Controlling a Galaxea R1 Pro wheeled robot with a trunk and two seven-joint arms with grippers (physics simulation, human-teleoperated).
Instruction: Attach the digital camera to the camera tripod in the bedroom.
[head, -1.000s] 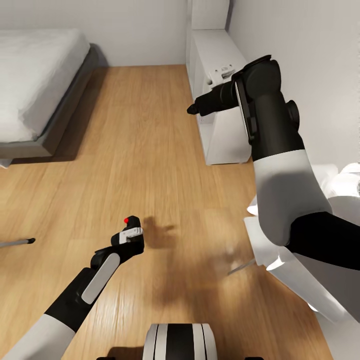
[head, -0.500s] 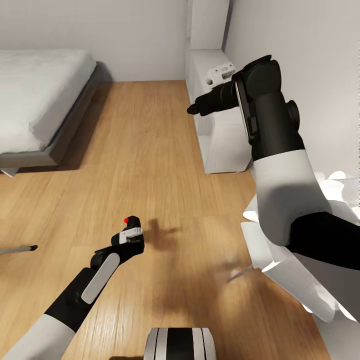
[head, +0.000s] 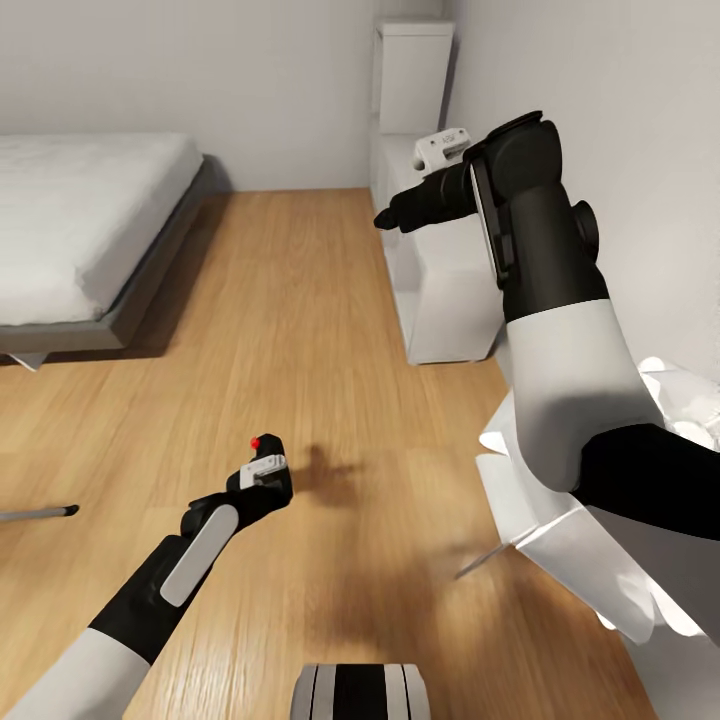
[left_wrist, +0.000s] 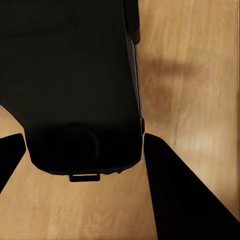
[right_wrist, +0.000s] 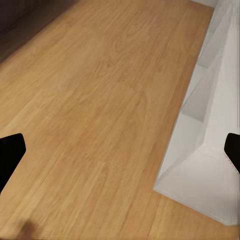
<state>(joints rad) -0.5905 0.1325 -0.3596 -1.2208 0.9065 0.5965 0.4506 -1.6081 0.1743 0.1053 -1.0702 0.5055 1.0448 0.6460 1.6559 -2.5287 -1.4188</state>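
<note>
My left gripper is shut on the small black digital camera, whose red button faces up, low over the wood floor. In the left wrist view the camera's dark body sits between the two black fingers. A thin silver leg with a black foot, matching the camera tripod, pokes in at the left edge, well left of the camera; the rest of the tripod is out of view. My right gripper is raised beside the shelf, open and with nothing in it.
The grey-framed white bed stands at the far left. A white cube shelf runs along the right wall. A white object with a grey leg sits close at the right. Wood floor lies between.
The whole view has shifted, so the bed, shelf and floor sit lower in the picture and more of the far wall shows. Both arms keep their pose, and the camera stays gripped.
</note>
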